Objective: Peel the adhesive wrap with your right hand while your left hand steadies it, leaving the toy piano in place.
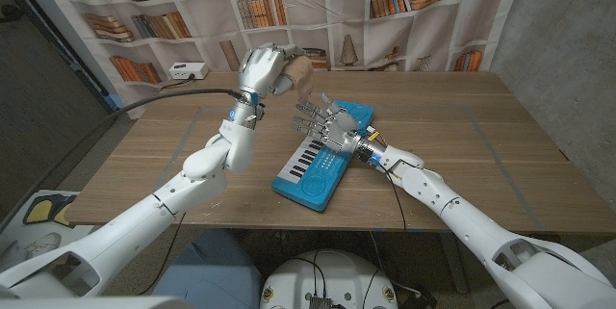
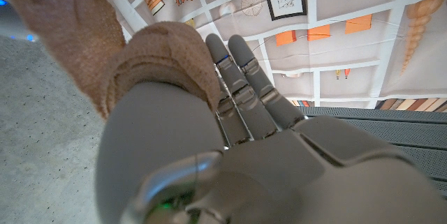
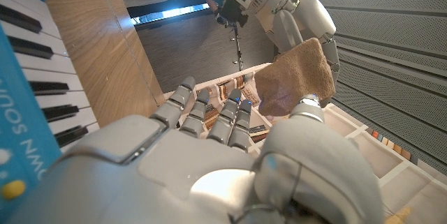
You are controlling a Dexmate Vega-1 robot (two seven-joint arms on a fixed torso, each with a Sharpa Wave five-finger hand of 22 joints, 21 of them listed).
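**Wrap held aloft, piano on the table**

The left hand is raised above the table toward its far edge, fingers closed around the tan wrap, which bulges out of its grasp on the side toward the right hand. In the left wrist view the wrap lies bunched over the thumb. The right hand hovers over the far end of the blue toy piano, fingers spread and holding nothing; the right wrist view shows its fingers extended toward the wrap, apart from it. The piano lies near the table's middle, set diagonally, its keys just beside the right hand.
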